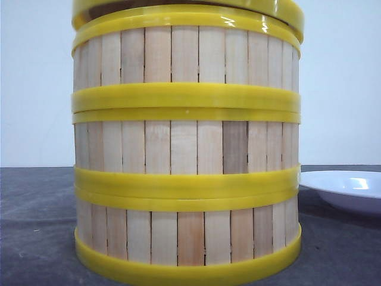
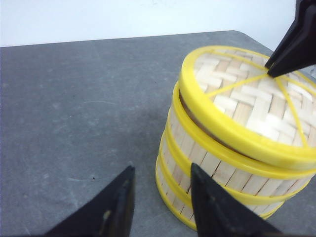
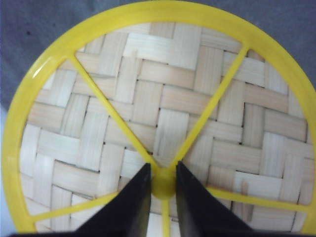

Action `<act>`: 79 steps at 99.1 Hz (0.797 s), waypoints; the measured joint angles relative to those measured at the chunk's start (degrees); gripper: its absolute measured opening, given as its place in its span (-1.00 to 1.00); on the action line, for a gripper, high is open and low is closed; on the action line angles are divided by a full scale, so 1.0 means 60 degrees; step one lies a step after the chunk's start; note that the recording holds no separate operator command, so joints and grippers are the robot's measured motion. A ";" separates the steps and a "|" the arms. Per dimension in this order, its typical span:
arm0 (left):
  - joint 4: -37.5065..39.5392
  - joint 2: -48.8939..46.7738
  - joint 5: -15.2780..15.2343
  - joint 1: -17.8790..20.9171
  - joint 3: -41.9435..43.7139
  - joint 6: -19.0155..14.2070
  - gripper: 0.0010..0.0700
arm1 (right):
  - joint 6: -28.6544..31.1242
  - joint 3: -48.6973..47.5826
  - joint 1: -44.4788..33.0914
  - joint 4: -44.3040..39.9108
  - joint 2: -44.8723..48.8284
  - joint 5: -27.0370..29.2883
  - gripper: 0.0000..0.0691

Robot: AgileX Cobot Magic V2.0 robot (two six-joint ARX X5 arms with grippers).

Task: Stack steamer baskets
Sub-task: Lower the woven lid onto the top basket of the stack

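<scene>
The right gripper (image 3: 163,185) pinches the lid (image 3: 163,123) knob atop the three stacked steamer baskets (image 1: 186,149). The left gripper (image 2: 160,197) hangs open, empty. A skewed release (the lid looks slightly tilted) could leave it unseated.

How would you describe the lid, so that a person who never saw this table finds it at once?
Find the tall stack of three steamer baskets on the grey table. The lid lies on its very top. Unlike the slatted baskets, it is flat and woven, with yellow spokes meeting at a knob gripped by the right pincer.
</scene>
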 joint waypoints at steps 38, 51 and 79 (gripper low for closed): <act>-0.0029 0.0000 0.0000 0.0000 0.0000 0.0000 -0.45 | -0.0007 0.0000 0.0000 0.0004 0.0113 -0.0018 -0.84; -0.0029 0.0000 0.0000 0.0000 0.0000 0.0004 -0.45 | -0.0007 0.0000 0.0000 0.0004 0.0113 -0.0018 -0.84; -0.0033 0.0000 0.0000 0.0000 0.0000 0.0000 -0.45 | -0.0004 0.0000 0.0000 0.0007 0.0113 -0.0015 -0.03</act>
